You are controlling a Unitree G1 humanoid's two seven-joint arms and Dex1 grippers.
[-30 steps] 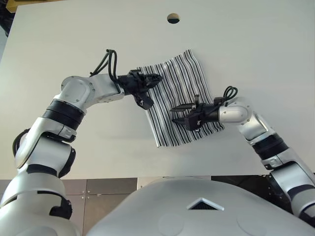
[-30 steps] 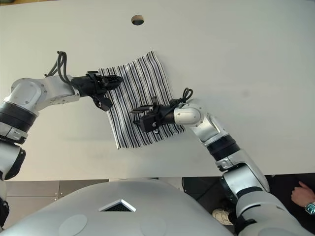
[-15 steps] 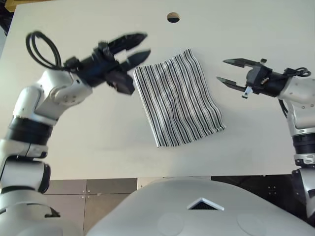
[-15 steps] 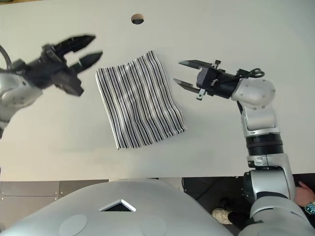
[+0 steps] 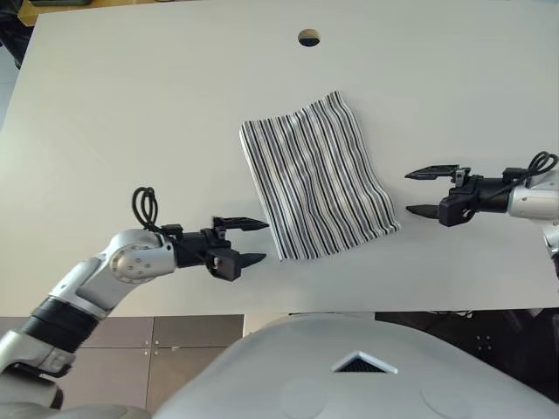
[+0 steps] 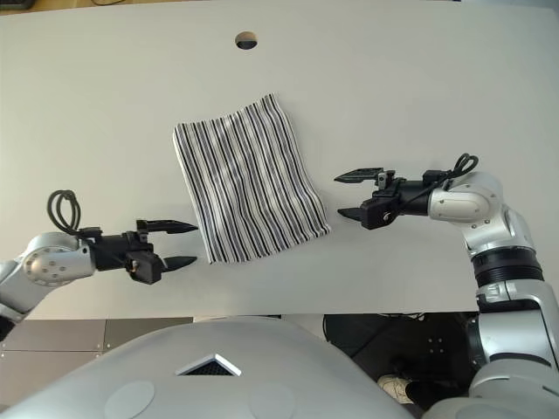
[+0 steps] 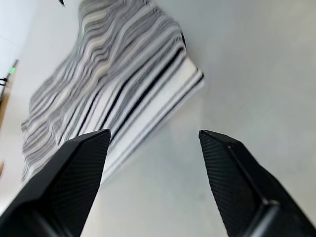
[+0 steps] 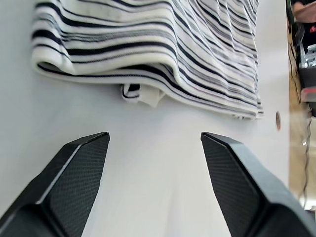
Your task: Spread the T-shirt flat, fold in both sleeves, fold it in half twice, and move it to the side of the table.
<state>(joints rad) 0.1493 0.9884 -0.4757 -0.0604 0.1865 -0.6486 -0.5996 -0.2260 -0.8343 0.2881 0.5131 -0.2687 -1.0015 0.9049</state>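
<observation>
T-shirt (image 5: 314, 179) is folded into a compact striped black-and-white rectangle, lying flat around mid-table and skewed, with its far corner pointing toward the cable hole (image 5: 307, 37) and well short of it. The table (image 5: 131, 105) is plain matte white, and the round cable hole sits near its far edge. Left gripper (image 5: 264, 241) hovers low over the table just off the shirt's near-left corner, jaws spread wide, nothing between them, not touching the cloth. In the left wrist view the two black textured fingers (image 7: 74, 168) frame bare tabletop, with the shirt's corner just beyond the tips. Right gripper (image 5: 409, 193) is just beside the shirt's near-right corner, pointing at it, jaws likewise apart and empty, with a sliver of table between tips and fabric. The right wrist view shows the folded edge rolled and slightly puffy, with a small fabric tab (image 8: 140, 94) poking out from under it onto the table. The top layer looks mostly smooth with mild ripples along the stripes. Room: grey panels (image 5: 175, 349) with small fasteners show below the table's near edge, a wooden piece (image 5: 52, 7) shows past the far-left corner, and there is dark clutter I can't make out past the table edge in the right wrist view
</observation>
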